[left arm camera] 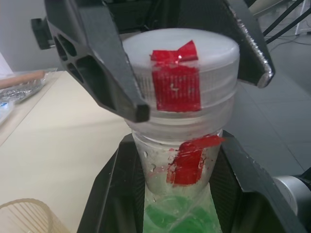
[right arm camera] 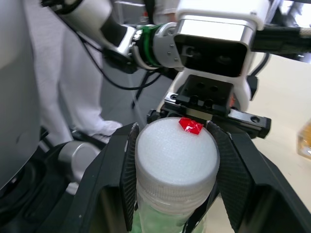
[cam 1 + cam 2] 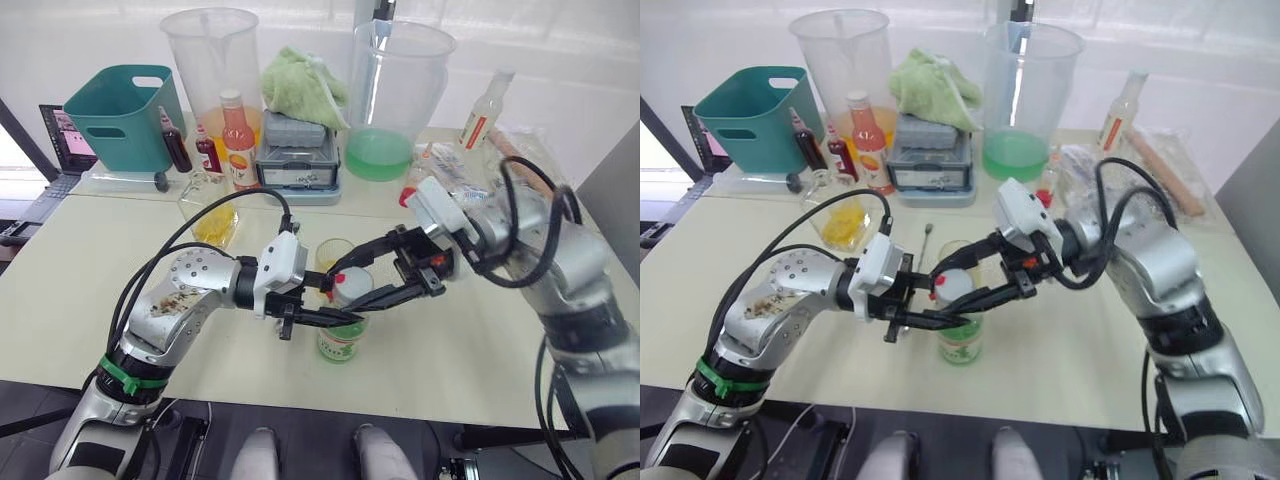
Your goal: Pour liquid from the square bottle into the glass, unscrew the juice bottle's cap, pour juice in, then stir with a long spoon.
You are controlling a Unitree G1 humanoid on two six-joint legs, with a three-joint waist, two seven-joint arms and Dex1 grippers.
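The juice bottle, with its green-and-white label, stands upright near the table's front edge. My left gripper is shut on its neck, its fingers at either side below the cap. The white cap with a red mark sits on the bottle. My right gripper is shut on the cap, one pad against each side. The glass stands just behind the bottle. The square bottle with yellow liquid is at the left rear. The long spoon lies left of the glass.
Along the back stand a teal bin, two large measuring jugs, a pink-orange bottle with a whitish cap, a grey box under a green cloth, and a slim red-labelled bottle.
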